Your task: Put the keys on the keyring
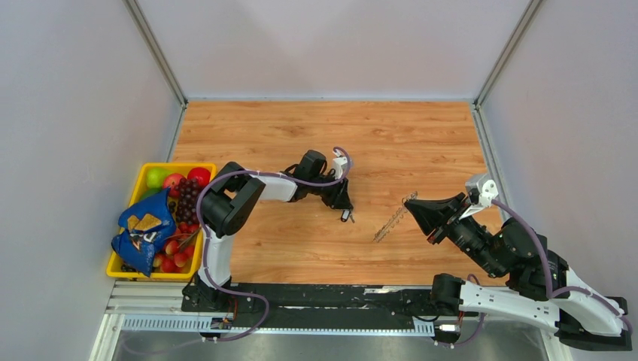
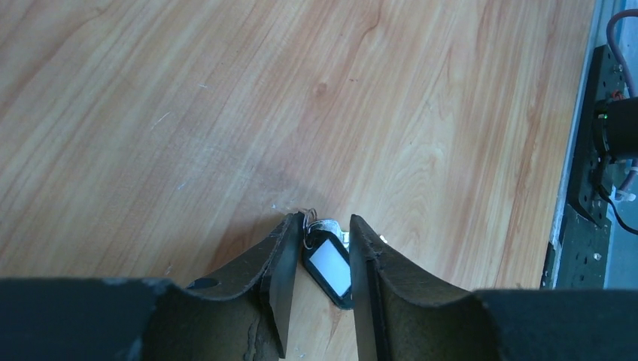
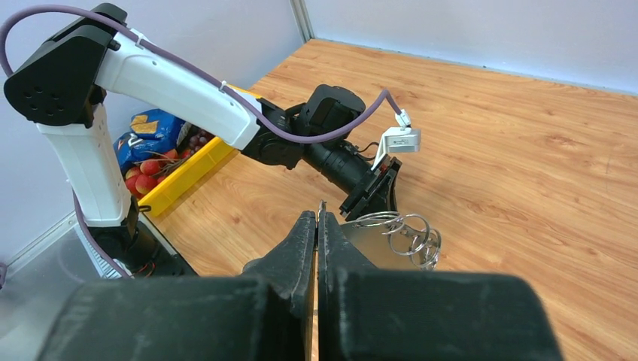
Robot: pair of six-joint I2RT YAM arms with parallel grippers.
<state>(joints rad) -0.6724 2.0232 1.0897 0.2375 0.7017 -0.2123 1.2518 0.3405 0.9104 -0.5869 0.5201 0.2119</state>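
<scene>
Pick-up step: the left claw (image 2: 321,223), jaws spread, straddles the black-headed key (image 2: 329,268) lying on the table (image 2: 451,113) between them, the right claw (image 3: 317,219) pinches the keyring (image 3: 402,235) jutting beyond its tips, so next comes a clean squeeze and lift.

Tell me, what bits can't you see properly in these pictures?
- Key: left wrist view, left hand fingers hide its edges and whether it's pinched.
- Keyring: right wrist view, right hand covers its near part.
- Keyring's small rings: top view, too small.
</scene>
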